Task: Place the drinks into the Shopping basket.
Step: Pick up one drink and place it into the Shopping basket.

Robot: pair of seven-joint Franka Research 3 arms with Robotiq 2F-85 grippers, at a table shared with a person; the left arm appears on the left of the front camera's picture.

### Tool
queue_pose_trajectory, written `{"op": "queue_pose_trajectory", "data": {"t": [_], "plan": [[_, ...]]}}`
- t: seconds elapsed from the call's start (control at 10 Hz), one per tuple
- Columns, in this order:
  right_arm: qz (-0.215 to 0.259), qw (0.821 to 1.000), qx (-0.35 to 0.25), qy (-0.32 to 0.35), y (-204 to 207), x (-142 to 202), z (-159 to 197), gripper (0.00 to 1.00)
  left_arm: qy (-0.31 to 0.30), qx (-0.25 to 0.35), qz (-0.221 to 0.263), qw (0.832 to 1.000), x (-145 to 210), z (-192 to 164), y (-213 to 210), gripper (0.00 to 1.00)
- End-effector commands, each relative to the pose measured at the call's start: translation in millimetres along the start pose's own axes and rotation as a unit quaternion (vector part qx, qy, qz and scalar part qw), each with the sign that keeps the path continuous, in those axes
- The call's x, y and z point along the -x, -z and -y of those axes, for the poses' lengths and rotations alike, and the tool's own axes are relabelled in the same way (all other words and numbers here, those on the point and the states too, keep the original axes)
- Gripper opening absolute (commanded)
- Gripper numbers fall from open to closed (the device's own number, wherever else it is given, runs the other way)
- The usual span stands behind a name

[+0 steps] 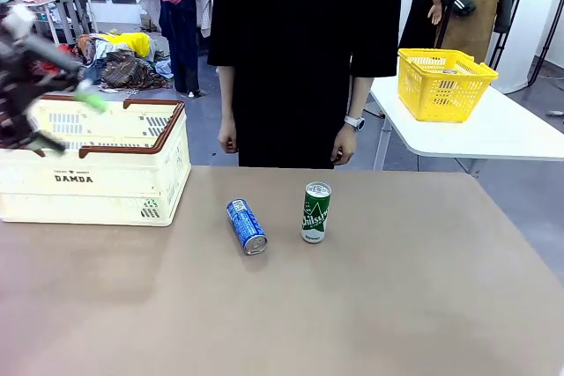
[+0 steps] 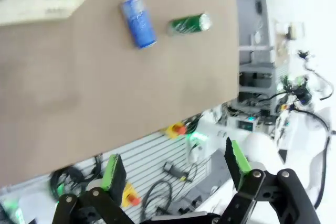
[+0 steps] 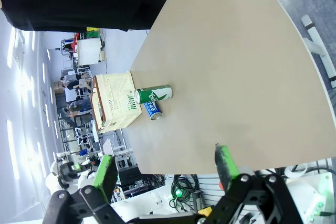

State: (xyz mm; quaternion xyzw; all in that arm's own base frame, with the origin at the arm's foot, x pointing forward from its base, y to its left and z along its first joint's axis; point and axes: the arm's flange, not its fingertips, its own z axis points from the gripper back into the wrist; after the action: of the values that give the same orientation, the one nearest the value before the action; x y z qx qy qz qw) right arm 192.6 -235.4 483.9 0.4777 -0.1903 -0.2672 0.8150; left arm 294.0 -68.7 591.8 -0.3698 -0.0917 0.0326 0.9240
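As drinks [image 1: 246, 226] [image 1: 315, 212] sit central, table [image 1: 423, 305] edges lie far.

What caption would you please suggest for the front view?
Blue can lying, green can upright on the table, cream basket at left, person standing opposite.

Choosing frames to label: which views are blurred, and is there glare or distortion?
Front view: blue can and green can sharp, the left gripper near the Shopping basket smeared by motion. Left wrist view: soft throughout, can lettering unreadable. Right wrist view: crisp, though the wide lens bows the table edge and the far hall is washed out.
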Motion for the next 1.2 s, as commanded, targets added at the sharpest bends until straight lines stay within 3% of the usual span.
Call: {"op": "queue_pose_trajectory", "data": {"t": [0.0, 0.2, 0.3, 0.5, 0.7, 0.9, 1.1], "plan": [[0.002, 1.0, -0.007, -0.011, -0.9, -0.8, -0.1, 1.0, 0.008, -0.031, -0.037, 0.999, -74.8, 78.6, 49.7, 1.0], [0.002, 1.0, -0.007, -0.011, -0.9, -0.8, -0.1, 1.0, 0.015, -0.101, -0.114, 0.988, -150.2, 141.1, 121.9, 1.0], [0.002, 1.0, -0.007, -0.011, -0.9, -0.8, -0.1, 1.0, -0.004, -0.129, -0.126, 0.984, -179.9, 161.0, 161.9, 1.0], [0.002, 1.0, -0.007, -0.011, -0.9, -0.8, -0.1, 1.0, 0.013, -0.168, -0.18, 0.969, -215.7, 195.1, 262.0, 1.0], [0.002, 1.0, -0.007, -0.011, -0.9, -0.8, -0.1, 1.0, 0.008, -0.221, -0.201, 0.954, -214.9, 217.5, 336.9, 1.0], [0.002, 1.0, -0.007, -0.011, -0.9, -0.8, -0.1, 1.0, 0.006, -0.266, -0.218, 0.939, -184.5, 232.8, 393.6, 1.0], [0.002, 1.0, -0.007, -0.011, -0.9, -0.8, -0.1, 1.0, -0.006, -0.321, -0.178, 0.93, -154.6, 237.2, 423.2, 1.0]]}}
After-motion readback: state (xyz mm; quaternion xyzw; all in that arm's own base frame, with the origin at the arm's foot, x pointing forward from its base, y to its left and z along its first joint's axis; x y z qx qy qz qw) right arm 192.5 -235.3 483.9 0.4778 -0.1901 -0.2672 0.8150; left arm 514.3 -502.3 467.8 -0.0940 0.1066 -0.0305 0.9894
